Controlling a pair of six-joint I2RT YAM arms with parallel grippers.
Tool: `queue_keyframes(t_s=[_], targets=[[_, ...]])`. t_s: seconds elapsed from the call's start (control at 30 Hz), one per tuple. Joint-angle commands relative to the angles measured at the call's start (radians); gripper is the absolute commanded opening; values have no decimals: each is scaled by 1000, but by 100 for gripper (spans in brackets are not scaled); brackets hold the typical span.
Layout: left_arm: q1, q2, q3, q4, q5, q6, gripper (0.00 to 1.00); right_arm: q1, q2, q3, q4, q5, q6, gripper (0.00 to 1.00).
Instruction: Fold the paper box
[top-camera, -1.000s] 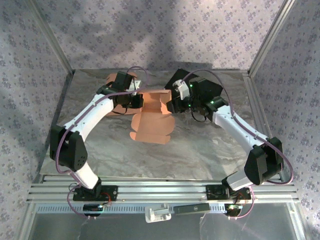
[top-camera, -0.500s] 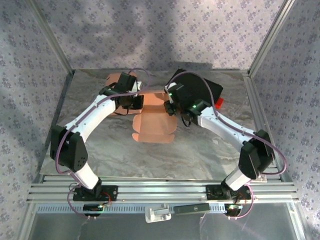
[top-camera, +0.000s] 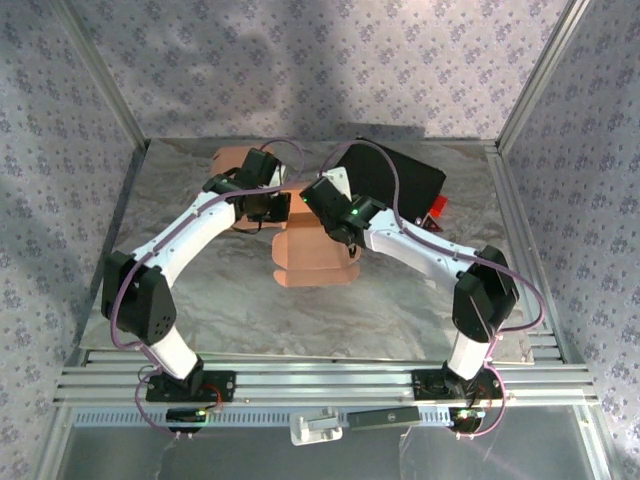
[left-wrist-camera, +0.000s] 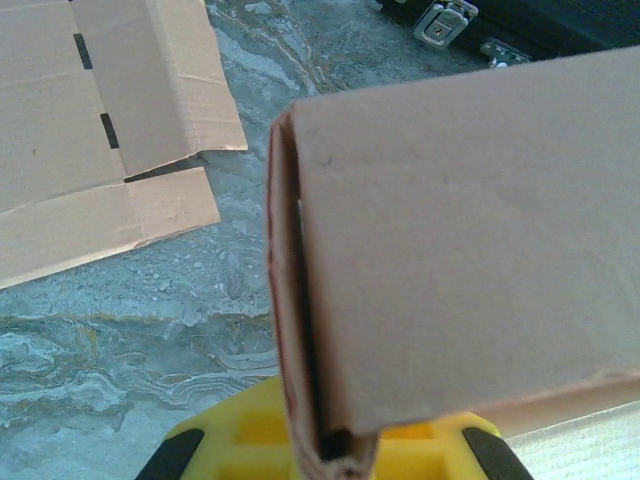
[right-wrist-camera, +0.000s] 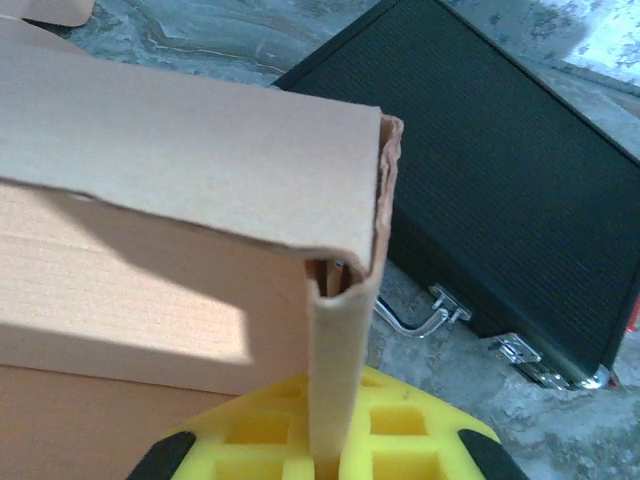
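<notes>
One paper box (top-camera: 315, 258) between tools (left-wrist-camera: 322, 452) (right-wrist-camera: 326, 455)

**A:** We've got the paper box (top-camera: 312, 258) just left of centre in the overhead view. It's plain tan cardboard, partly folded.

**B:** Yes, we see its near panel spread flat toward the bottom of the frame, and the far part stands up behind it.

**A:** On the left wrist view we're looking at a broad smooth wall across the right half. Its doubled edge (left-wrist-camera: 290, 300) runs down the middle, the layers gaping slightly.

**B:** And on the right wrist view we get a folded corner (right-wrist-camera: 375, 170). The top panel is lit, the side beneath is in shadow, and the lip is a little crumpled.
</notes>
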Motion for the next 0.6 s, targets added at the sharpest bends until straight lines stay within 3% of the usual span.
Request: queue_keyframes(t_s=[0.0,0.13,0.23,0.47,0.57], targets=[[-10,-46,42,-31,-1,2,0,2,24,30,-79,97,28,8],[-12,-45,38,-29,-2,-6,0,3,32,31,-64,85,24,20],[-12,-46,36,-29,-3,-9,0,2,47,41,-70,90,24,23],[-13,-48,38,-34,-8,-20,0,4,69,60,-105,154,57,0],[-15,-46,37,-36,-16,-31,0,13,94,96,-176,220,91,0]])
